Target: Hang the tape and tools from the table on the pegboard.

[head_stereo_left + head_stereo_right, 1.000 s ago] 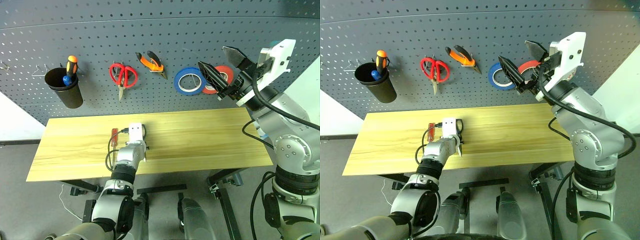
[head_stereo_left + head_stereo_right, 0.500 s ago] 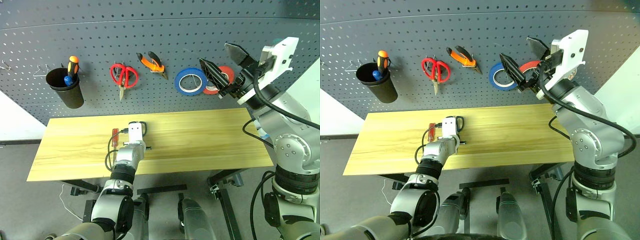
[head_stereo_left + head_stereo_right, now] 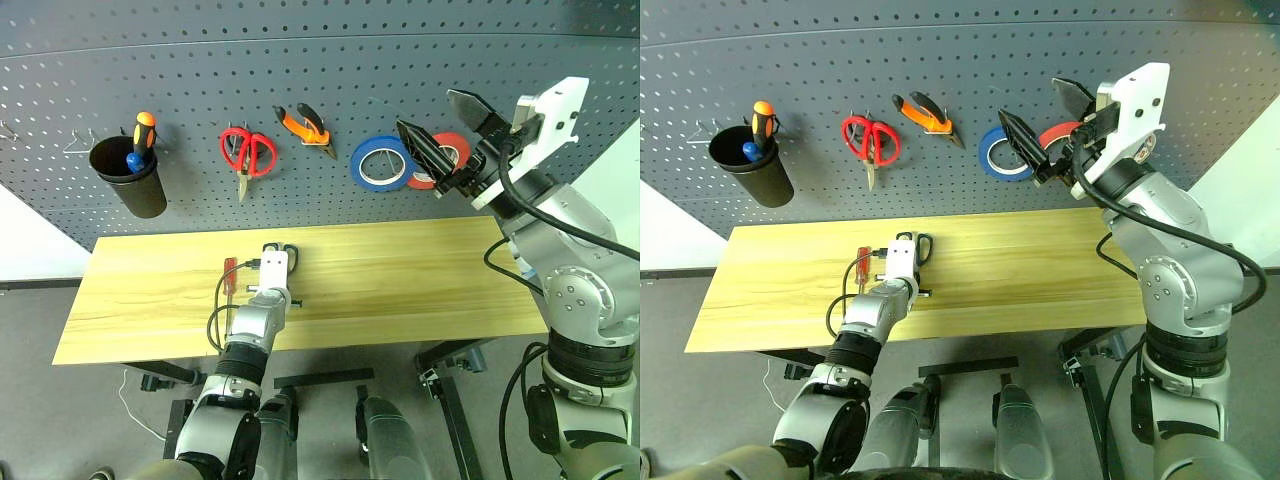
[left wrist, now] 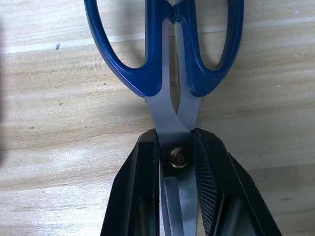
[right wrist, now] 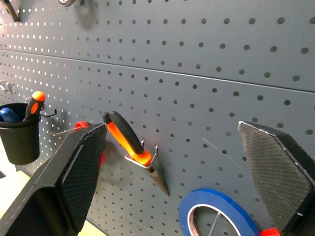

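Observation:
Dark blue-handled scissors [image 4: 147, 83] lie flat on the table [image 3: 420, 270]. My left gripper [image 4: 175, 140] is shut on their blades at the pivot, and the handles [image 3: 289, 250] point toward the pegboard [image 3: 300, 60]. A slim red-handled screwdriver [image 3: 228, 272] lies just left of that gripper. Orange-and-black pliers [image 3: 305, 125] hang on the pegboard. My right gripper [image 3: 450, 135] is raised in front of the pegboard, open and holding nothing. The tape is in view on the pegboard.
On the pegboard hang red-handled scissors [image 3: 246, 152], a blue tape roll [image 3: 381, 163], a red tape roll [image 3: 449, 152] behind my right gripper, and a black cup [image 3: 130, 185] holding an orange-and-black screwdriver [image 3: 143, 128]. Bare hooks [image 3: 78, 140] sit at far left.
My left gripper has closed further on the scissors and rolled a little, so the handles now show beyond it. The right arm has stayed still.

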`<action>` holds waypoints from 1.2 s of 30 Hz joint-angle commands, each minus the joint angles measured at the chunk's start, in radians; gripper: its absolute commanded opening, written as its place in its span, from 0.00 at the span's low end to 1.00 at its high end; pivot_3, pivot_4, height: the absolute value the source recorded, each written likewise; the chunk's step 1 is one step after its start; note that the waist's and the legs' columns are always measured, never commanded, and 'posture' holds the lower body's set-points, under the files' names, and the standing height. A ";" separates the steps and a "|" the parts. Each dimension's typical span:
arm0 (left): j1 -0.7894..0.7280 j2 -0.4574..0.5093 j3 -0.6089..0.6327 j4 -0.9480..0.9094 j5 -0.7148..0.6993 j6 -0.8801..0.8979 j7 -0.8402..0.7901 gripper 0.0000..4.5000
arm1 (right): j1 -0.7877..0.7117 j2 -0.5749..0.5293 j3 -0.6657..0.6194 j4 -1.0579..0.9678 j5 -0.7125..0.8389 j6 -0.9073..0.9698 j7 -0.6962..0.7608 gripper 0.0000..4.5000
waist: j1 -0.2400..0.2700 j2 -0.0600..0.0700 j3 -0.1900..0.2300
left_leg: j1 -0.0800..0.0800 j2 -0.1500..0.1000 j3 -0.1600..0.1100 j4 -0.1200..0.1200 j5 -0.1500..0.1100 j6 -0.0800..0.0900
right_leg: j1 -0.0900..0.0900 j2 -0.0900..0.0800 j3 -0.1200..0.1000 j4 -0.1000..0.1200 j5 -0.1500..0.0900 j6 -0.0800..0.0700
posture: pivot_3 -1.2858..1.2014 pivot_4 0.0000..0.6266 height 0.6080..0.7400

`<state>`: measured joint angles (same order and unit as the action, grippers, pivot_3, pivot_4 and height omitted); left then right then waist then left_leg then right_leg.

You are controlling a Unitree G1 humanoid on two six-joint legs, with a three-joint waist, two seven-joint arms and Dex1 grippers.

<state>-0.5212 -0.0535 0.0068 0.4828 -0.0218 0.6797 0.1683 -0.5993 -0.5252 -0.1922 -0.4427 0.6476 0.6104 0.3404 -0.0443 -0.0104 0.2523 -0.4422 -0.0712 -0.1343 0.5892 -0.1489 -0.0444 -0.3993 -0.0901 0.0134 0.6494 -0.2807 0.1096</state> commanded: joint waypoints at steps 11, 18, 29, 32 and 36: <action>0.096 0.025 -0.105 -0.062 0.090 -0.057 -0.039 0.14 | -0.024 0.007 -0.033 -0.010 0.017 -0.023 0.016 1.00 | 0.000 0.000 0.000 | -0.001 0.000 0.000 -0.001 0.000 0.000 | -0.002 -0.001 0.000 -0.001 0.000 0.000 | 0.47 0.38 0.98; 0.134 0.041 -0.143 -0.152 0.134 -0.116 -0.032 0.14 | -0.020 0.002 -0.050 -0.009 0.045 -0.017 0.034 1.00 | 0.001 -0.001 0.001 | -0.004 0.000 0.000 -0.003 0.000 0.000 | -0.005 -0.001 0.002 -0.001 0.000 0.000 | 0.47 0.39 0.98; 0.154 0.066 -0.186 -0.238 0.198 -0.215 -0.038 0.14 | 0.061 -0.147 -0.197 -0.041 0.341 0.106 0.223 1.00 | 0.005 -0.002 0.002 | -0.010 -0.003 0.000 -0.001 -0.001 0.003 | -0.009 -0.004 0.001 -0.002 -0.001 0.001 | 0.47 0.41 0.98; 0.149 0.069 -0.189 -0.250 0.207 -0.232 -0.041 0.14 | 0.097 -0.205 -0.235 -0.045 0.399 0.130 0.264 1.00 | 0.004 -0.002 0.002 | -0.013 -0.003 0.001 0.001 -0.002 0.004 | -0.010 -0.005 0.001 -0.002 -0.001 0.001 | 0.47 0.41 0.98; 0.149 0.076 -0.200 -0.285 0.221 -0.262 -0.044 0.14 | 0.142 -0.264 -0.272 -0.045 0.433 0.139 0.304 1.00 | 0.003 -0.002 0.002 | -0.015 -0.003 0.001 0.002 -0.003 0.005 | -0.011 -0.006 0.001 -0.002 -0.001 0.002 | 0.47 0.41 0.98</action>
<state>-0.3663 0.0201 -0.1823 0.2575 0.1757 0.4526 0.1258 -0.4609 -0.7693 -0.4160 -0.4512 1.0479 0.7540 0.6244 -0.0412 -0.0123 0.2540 -0.4576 -0.0743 -0.1336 0.5916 -0.1515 -0.0399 -0.4110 -0.0958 0.0141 0.6476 -0.2816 0.1112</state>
